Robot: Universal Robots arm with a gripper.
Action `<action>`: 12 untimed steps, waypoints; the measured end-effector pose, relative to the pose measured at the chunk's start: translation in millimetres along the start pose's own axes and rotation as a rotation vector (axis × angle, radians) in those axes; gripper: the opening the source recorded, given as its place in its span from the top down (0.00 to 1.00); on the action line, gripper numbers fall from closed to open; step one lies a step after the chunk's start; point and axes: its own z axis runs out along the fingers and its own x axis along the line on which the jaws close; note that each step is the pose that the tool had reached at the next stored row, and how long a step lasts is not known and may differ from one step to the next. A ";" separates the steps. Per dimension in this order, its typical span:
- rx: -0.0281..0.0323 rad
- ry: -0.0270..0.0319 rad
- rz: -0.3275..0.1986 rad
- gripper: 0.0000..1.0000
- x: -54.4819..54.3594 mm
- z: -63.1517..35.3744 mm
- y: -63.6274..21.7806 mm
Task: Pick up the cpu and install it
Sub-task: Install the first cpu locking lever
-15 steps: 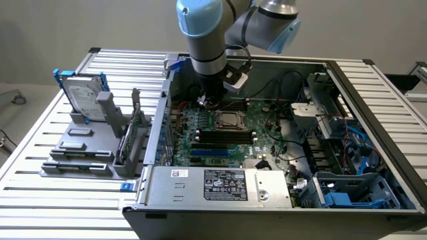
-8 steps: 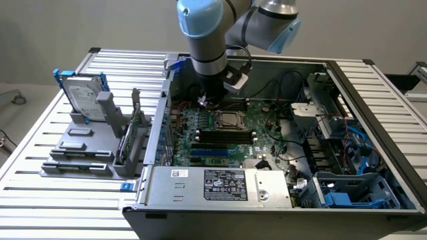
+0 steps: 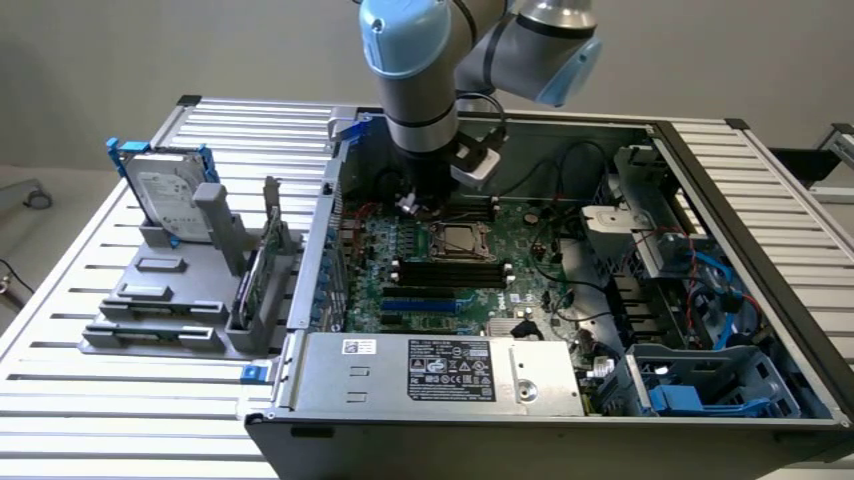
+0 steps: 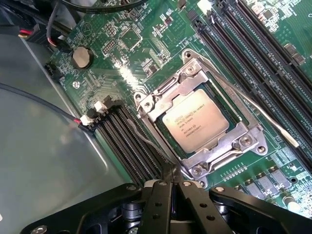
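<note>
Slatted metal table [image 3: 94, 400] carries the open computer case [image 3: 534, 450], where the cpu [image 4: 195, 124] already seems seated in the socket [image 4: 161, 105] mid-motherboard, with the gripper [image 4: 170, 185] just beside it, fingers together and empty.

The cpu [image 4: 196, 122] has a pale satin metal top; the socket frame [image 4: 157, 106] is shiny metal; the board [image 4: 105, 73] glossy; the gripper [image 4: 170, 176] matt black.
</note>
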 end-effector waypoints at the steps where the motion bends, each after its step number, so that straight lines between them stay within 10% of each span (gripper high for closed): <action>1: -0.0003 -0.0002 0.000 0.89 0.3 0.4 0.5; 6: -0.0005 -0.0020 0.002 0.89 1.0 1.1 1.5; 12: 0.0208 -0.0201 0.009 0.89 1.0 1.1 1.6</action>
